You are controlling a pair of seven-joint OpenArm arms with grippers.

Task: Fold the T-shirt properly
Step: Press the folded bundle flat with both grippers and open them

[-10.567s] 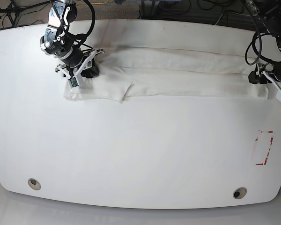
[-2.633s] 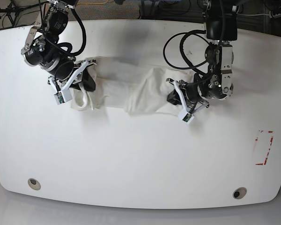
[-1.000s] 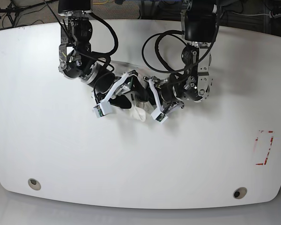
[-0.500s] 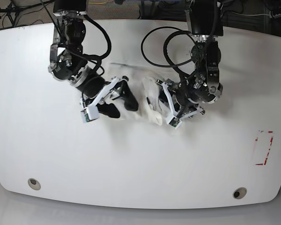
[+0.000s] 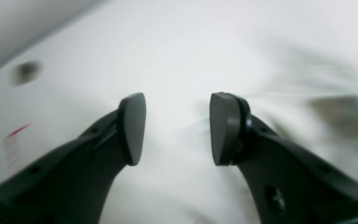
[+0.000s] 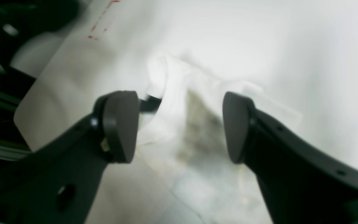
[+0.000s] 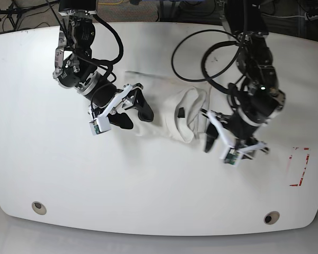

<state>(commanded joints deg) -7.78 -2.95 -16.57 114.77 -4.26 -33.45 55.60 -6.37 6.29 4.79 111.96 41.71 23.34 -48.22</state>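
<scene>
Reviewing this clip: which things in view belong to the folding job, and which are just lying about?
Job:
- T-shirt, bunched
- left pincer, open
- right pincer, open

Lying about:
- red-marked rectangle
- table holes
- cables

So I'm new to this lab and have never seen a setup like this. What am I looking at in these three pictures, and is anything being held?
It is a two-armed robot working at a white table. One picture looks down from overhead; the other two come from small cameras on each wrist, looking out between the dark fingers. In the overhead view the robot's left gripper is on the right and its right gripper is on the left. Between them lies a white T-shirt, bunched into a rumpled heap rather than neatly folded. Both grippers are open and hold nothing: the wrist views show empty gaps between the pads, with the cloth lying beyond. A small red outline is marked near the table's right edge. The wrist pictures are blurred.
</scene>
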